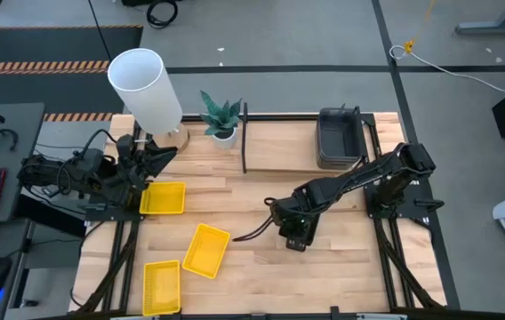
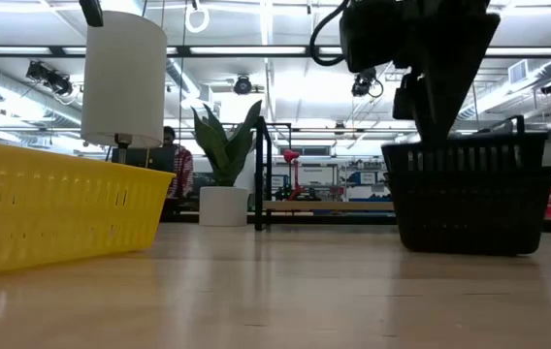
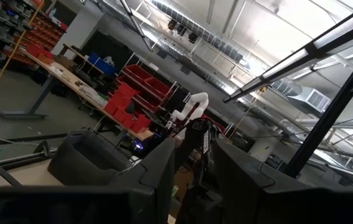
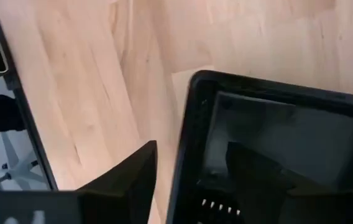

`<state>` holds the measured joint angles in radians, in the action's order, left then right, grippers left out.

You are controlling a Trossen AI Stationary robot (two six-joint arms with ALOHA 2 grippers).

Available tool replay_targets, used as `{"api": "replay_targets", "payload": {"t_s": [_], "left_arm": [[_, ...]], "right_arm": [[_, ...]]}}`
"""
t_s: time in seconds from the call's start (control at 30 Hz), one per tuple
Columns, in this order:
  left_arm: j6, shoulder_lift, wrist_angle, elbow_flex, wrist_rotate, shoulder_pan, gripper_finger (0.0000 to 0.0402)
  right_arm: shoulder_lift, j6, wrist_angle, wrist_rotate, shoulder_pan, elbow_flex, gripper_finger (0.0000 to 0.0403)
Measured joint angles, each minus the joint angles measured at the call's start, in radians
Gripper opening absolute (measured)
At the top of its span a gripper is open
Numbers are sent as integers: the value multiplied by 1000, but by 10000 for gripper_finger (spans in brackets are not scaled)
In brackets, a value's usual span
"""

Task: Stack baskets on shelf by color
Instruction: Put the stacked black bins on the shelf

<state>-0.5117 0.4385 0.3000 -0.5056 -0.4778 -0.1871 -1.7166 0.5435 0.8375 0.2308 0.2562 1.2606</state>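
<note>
My right claw (image 1: pixel 295 233) is out over the middle of the table, and the black basket (image 4: pixel 276 124) sits directly beneath it. In the right wrist view the two fingers straddle one wall of that basket. One finger (image 4: pixel 140 169) hangs outside the rim with a strip of bare wood showing between it and the plastic. The other sits inside the basket. So the claw is moderately open around the wall and not pinching it.

From table height the black basket (image 2: pixel 469 204) seems to rest on the wood just under the claw (image 2: pixel 440 107). I can't be sure from that angle whether it is one basket or two nested.

Beyond the claw, toward the back edge of the table, the shelf (image 1: pixel 245 142) carries the dark grey baskets (image 1: pixel 340 138) at its end on the right arm's side.

Away from the claw on the left arm's side lie three yellow baskets. The nearest yellow basket (image 1: pixel 205 249) lies tilted, with another (image 1: pixel 163 197) farther off by the left arm. The third (image 1: pixel 162 286) is by the front edge.

My left claw (image 1: pixel 156 160) waits at the table's left side. Its fingers (image 3: pixel 161 171) are a little apart and there is nothing between them.
</note>
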Motion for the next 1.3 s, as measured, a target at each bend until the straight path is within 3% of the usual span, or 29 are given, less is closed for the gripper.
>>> {"api": "replay_targets", "payload": {"t_s": [0.1,0.3,0.43,0.67,0.83,1.03,1.23,1.3], "left_arm": [[0,0,-1,0,0,0,119],[0,0,-6,0,0,0,119],[0,0,-7,0,0,0,119],[-1,0,-10,0,0,0,119],[0,0,-10,0,0,0,119],[0,0,-15,0,0,0,119],[0,0,-20,0,0,0,119],[0,0,-23,0,0,0,119]], "right_arm": [[0,-15,-1,-19,11,0,219],[-35,-21,-10,-187,67,1,275],[-98,-24,-30,-220,100,1,305],[-176,-23,-30,-299,119,0,306],[-183,-24,-22,-290,117,0,255],[-181,-61,-6,-282,116,0,151],[-175,-243,118,-189,98,54,31],[-173,-318,196,-185,85,105,14]]}}
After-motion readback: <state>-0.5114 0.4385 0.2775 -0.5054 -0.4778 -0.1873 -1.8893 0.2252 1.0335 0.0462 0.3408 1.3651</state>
